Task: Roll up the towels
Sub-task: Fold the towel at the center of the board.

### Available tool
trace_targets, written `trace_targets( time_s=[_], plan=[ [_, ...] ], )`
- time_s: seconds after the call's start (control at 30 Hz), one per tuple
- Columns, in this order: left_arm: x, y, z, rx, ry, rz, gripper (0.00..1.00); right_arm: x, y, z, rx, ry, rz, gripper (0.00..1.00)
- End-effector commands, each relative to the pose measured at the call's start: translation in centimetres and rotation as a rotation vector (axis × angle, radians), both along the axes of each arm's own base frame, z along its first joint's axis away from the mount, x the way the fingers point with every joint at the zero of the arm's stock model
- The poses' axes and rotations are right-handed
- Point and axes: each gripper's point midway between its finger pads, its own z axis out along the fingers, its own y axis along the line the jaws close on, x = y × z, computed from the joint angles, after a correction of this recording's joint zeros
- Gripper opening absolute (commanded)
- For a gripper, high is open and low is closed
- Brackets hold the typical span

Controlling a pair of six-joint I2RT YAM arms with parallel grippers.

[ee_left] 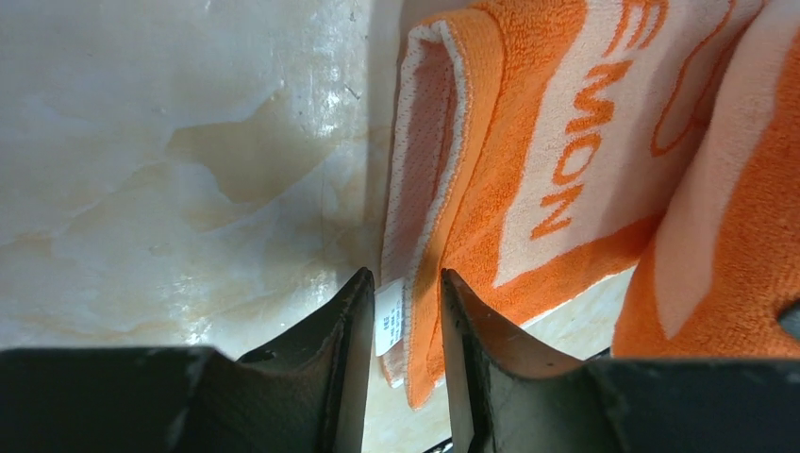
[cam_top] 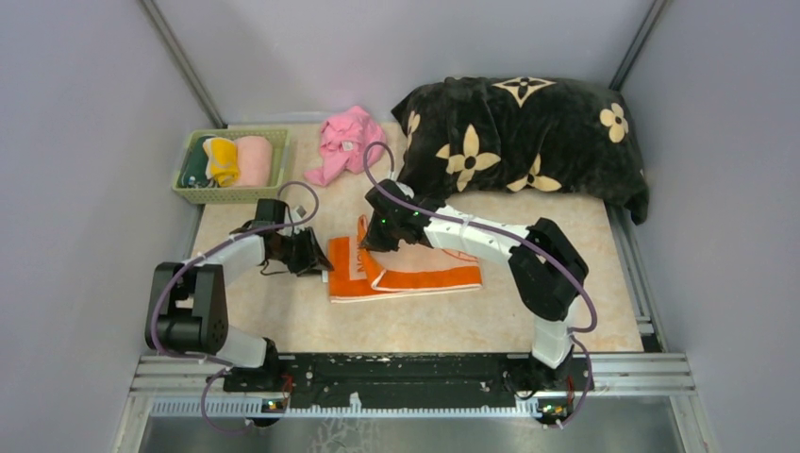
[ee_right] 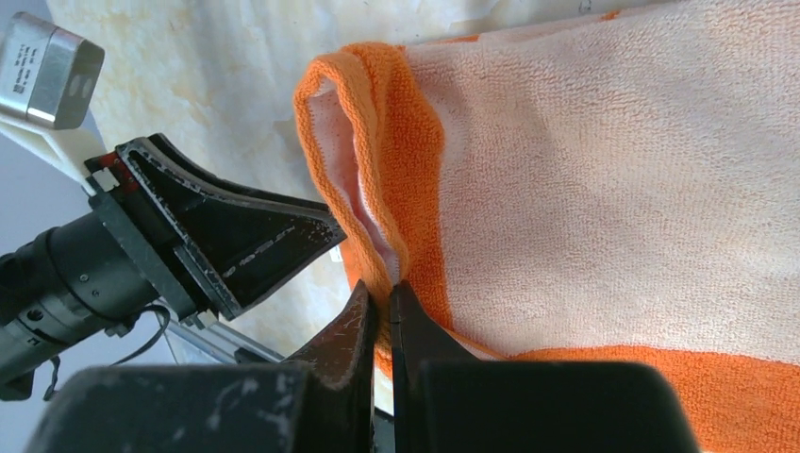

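The peach towel (cam_top: 415,276) with its orange border lies partly folded in the middle of the table. Orange lettering shows on it in the left wrist view (ee_left: 528,142). My left gripper (cam_top: 319,259) is at its left edge. Its jaws (ee_left: 406,278) are closed to a narrow gap filled by the folded edge and a white label. My right gripper (cam_top: 377,242) is at the towel's back left part, shut (ee_right: 380,288) on a raised fold of the orange border (ee_right: 604,189). The grey duck towel is not seen laid out.
A green basket (cam_top: 189,193) at the back left holds rolled cloths, one yellow, one peach. A crumpled pink cloth (cam_top: 347,142) lies behind the towel. The big black flowered blanket (cam_top: 528,142) fills the back right. The left gripper shows in the right wrist view (ee_right: 236,245).
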Motion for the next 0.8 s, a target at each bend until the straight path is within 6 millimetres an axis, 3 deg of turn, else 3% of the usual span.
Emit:
trace_targets(
  time_s=[0.0,0.43,0.77],
  plan=[
    [0.3,-0.4,0.2,0.004,-0.009,-0.026,0.36,1.4,2.4,2.7,0.097,-0.044,-0.04,0.0],
    [0.0,-0.9,-0.2,0.005,0.01,-0.046,0.28,1.3,3.6,4.1,0.143,-0.055,-0.035,0.0],
    [0.0,-0.9,-0.2,0.019,0.007,-0.048,0.27,0.2,5.8,1.9,0.138,-0.007,0.029,0.0]
  ],
)
